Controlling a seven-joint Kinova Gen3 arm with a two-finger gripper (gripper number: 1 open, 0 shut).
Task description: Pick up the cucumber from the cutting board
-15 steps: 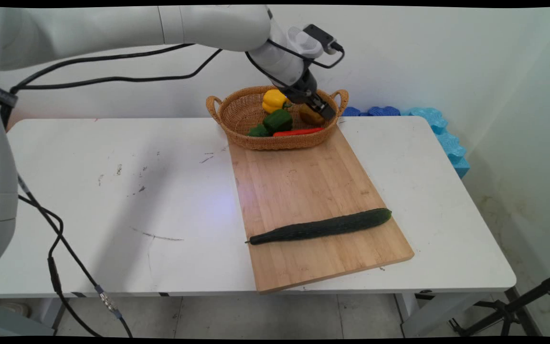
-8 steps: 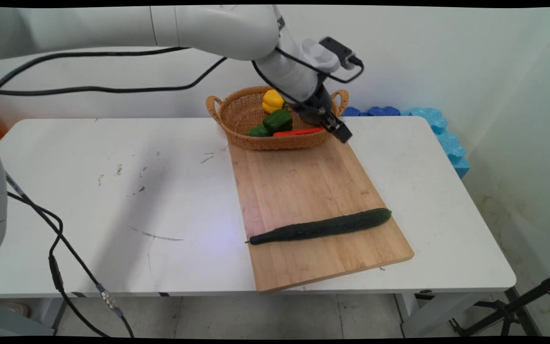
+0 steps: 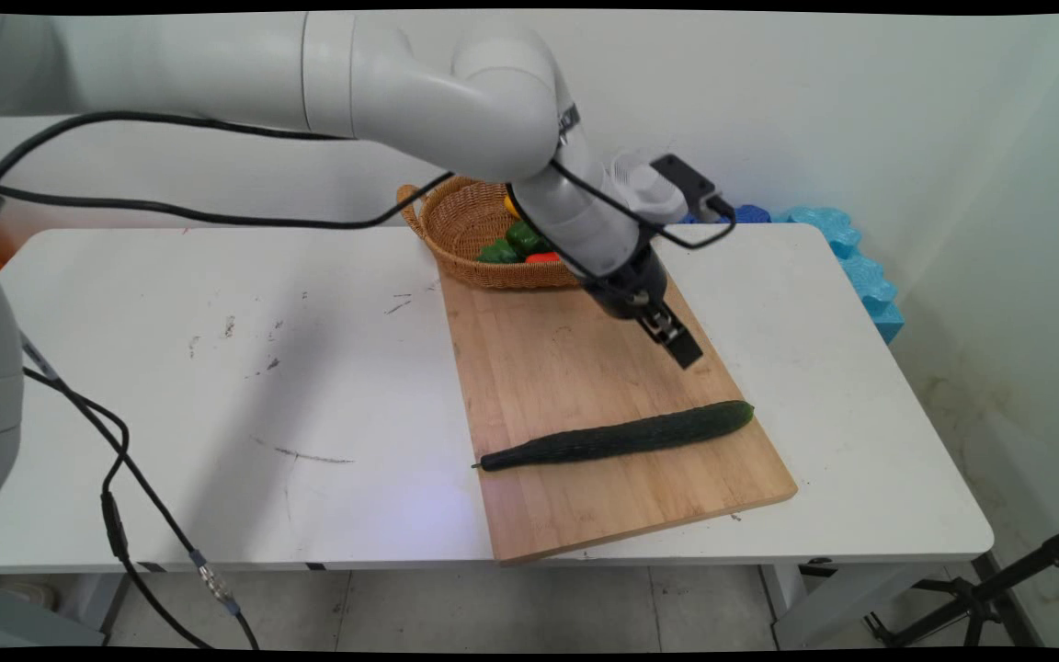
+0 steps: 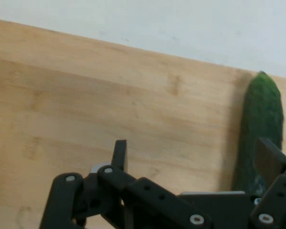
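While its fingers stand apart and empty, the tool point(image 3: 679, 340) hangs over the wooden board point(image 3: 585, 368), near the cucumber point(image 3: 617, 436) lying on it.

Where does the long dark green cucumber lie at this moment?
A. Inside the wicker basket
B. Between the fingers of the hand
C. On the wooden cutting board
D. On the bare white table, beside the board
C: the cucumber lies flat on the cutting board, toward its near end, while the open hand is above the board, holding nothing.
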